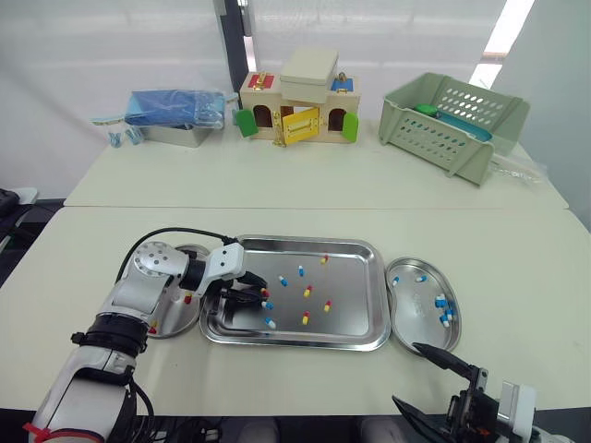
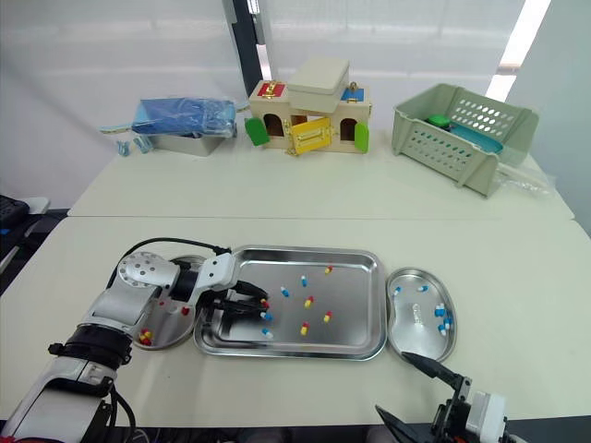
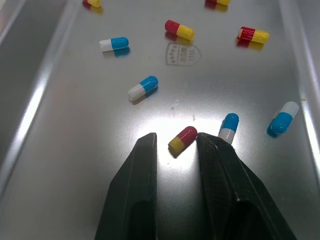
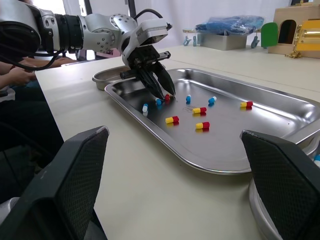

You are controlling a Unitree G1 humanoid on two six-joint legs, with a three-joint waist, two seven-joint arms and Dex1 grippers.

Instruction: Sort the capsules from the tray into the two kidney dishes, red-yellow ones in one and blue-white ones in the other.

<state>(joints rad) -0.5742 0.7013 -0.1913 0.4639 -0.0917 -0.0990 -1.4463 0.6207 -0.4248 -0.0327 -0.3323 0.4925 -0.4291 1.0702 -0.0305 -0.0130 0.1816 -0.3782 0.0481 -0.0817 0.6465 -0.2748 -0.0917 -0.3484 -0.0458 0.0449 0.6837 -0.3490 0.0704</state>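
Pickup step: your L gripper [image 3: 175, 149] straddles, fingers open, a red-yellow capsule [image 3: 182, 140] in tray [image 1: 351, 245], so close next; R gripper [image 1: 411, 374] open, idle.

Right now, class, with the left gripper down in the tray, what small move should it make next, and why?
Probably close the left gripper on the red-yellow capsule, which lies between its open fingertips on the tray floor. Close gently, since a blue-white capsule sits right beside one finger.
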